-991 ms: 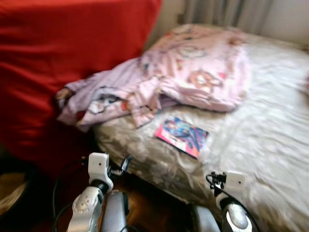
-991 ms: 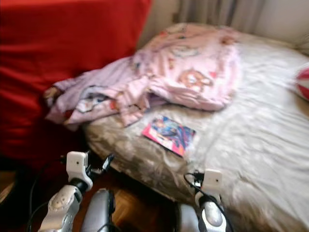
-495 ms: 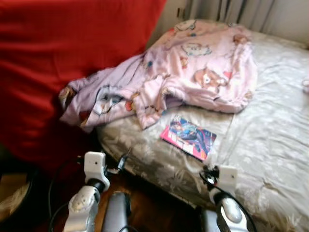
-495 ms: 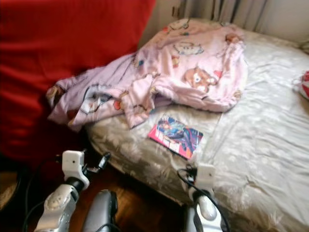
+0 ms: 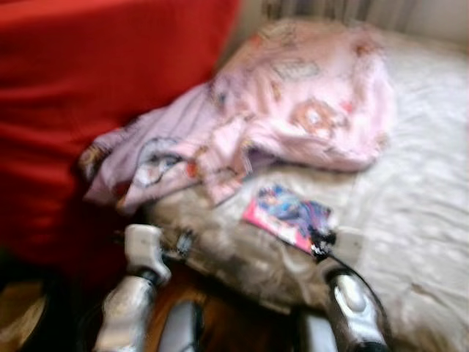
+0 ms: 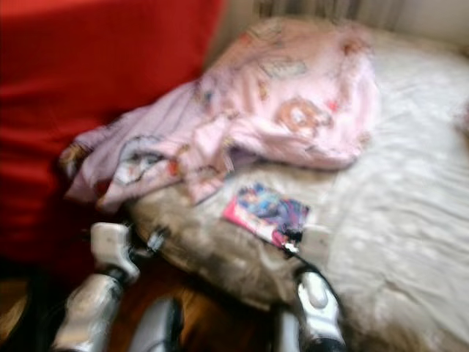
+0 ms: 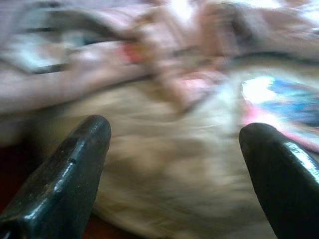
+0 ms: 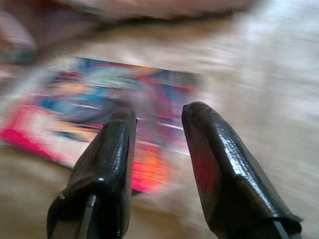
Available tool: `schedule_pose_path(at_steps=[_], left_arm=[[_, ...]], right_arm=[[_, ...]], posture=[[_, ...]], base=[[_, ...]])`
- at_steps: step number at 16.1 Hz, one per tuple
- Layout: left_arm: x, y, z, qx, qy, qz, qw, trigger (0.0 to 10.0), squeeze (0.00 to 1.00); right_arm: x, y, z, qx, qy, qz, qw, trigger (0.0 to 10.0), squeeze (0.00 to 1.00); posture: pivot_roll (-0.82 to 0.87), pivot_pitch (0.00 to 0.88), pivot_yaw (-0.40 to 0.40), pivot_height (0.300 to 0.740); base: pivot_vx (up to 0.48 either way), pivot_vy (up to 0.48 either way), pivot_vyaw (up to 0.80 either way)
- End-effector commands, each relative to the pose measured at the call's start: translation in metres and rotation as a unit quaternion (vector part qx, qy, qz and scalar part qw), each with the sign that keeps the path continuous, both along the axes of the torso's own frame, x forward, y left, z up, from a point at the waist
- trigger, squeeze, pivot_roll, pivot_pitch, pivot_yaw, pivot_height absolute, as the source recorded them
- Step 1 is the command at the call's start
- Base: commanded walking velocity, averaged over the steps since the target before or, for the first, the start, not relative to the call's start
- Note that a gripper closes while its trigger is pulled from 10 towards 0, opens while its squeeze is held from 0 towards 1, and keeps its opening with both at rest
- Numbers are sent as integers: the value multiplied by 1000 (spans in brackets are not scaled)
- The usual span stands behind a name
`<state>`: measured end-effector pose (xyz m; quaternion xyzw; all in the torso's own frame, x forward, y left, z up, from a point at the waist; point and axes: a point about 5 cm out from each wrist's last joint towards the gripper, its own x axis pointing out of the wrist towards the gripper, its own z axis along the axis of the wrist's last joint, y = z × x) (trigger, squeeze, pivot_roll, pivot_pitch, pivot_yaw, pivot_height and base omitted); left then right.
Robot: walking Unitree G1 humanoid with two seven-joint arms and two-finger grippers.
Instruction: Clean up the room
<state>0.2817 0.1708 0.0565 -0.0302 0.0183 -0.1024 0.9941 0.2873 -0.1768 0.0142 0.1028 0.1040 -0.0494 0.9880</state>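
Where half second ago right pincer [image 8: 157, 112] sat short of book [image 5: 287, 215], now over it, fingers narrowly parted; left pincer [image 7: 174, 132] wide at bed [image 5: 418, 220] edge.

Soft daylight brightens the bed [image 5: 410, 183] towards the far side, all four views are smeared by motion blur, and glare glints on the black fingers [image 8: 219, 164].

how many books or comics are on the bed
1: a colourful comic lies flat on the grey bedsheet, just below the pink blanket. More may be hidden under the blanket.
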Motion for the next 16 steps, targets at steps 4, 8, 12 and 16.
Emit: schedule_pose_path(at_steps=[4,8,12,16], left_arm=[[-6,8,-4,8,13,6,1000,10000,0],[-10,11,-3,12,14,6,1000,10000,0],[-10,11,4,6,6,8,1000,10000,0],[-16,11,9,6,9,1,1000,10000,0]], right_arm=[[10,0,2,7,20,-3,1000,10000,667],[24,-5,8,65,43,-36,996,10000,1000],[31,-1,13,84,41,-36,995,10000,1000],[33,0,10,135,60,-48,988,10000,0]], posture=[[50,144,-22,582],[76,168,-8,582],[93,193,-1,582],[124,237,11,582]], base=[[0,0,0],[0,0,0],[0,0,0],[0,0,0]])
